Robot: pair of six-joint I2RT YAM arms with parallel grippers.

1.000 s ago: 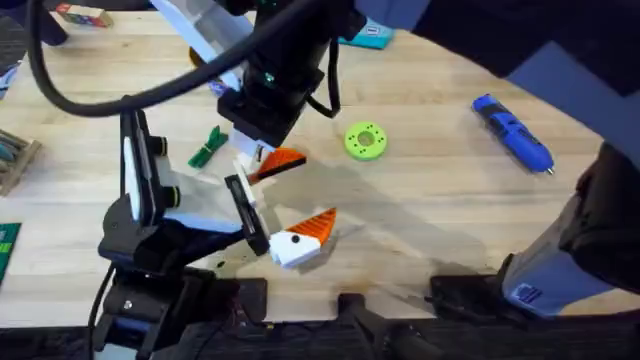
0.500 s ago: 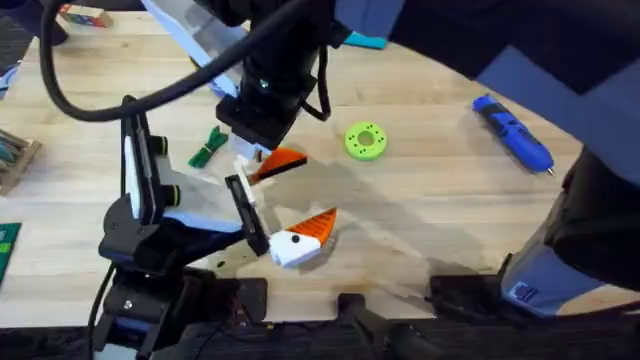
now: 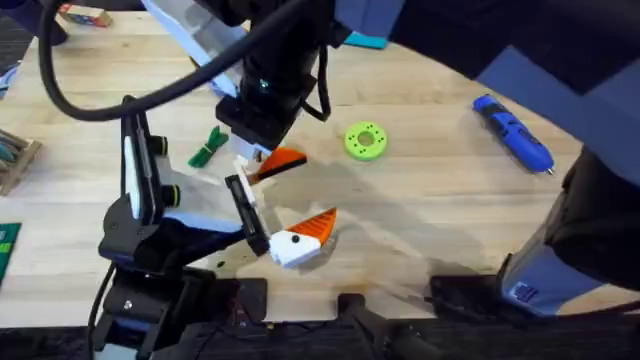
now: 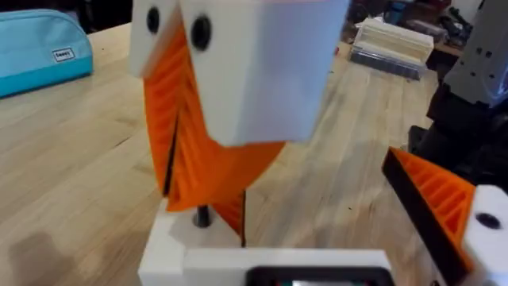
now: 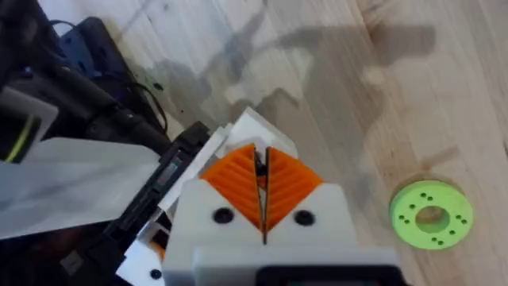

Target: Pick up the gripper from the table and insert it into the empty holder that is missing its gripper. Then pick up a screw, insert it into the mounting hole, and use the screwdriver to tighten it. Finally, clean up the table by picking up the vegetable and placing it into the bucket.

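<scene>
My right gripper [image 3: 252, 148] reaches across to the left of the middle and is shut on a screw. It hangs just over the gripper, a white finger with an orange wedge that already sits in the holder [image 3: 243, 210], a black bar on my left gripper [image 3: 275, 225]. That gripper is open and carries two mounted fingers, one with a black dot [image 3: 300, 240] [image 4: 468, 222]. The right fingers [image 4: 182, 143] show close up in the left wrist view. The vegetable [image 3: 208, 147] lies left of them. The blue screwdriver [image 3: 512, 130] lies far right. The bucket is hidden.
A green disc with holes [image 3: 365, 141] [image 5: 431, 214] sits right of the right gripper. A teal pouch [image 3: 368, 35] [image 4: 40, 44] lies at the back. Small items line the left edge [image 3: 15, 155]. The right arm looms large over the right side and the back.
The right arm shifted slightly a second ago, then held still. The held screw stays at about the same spot.
</scene>
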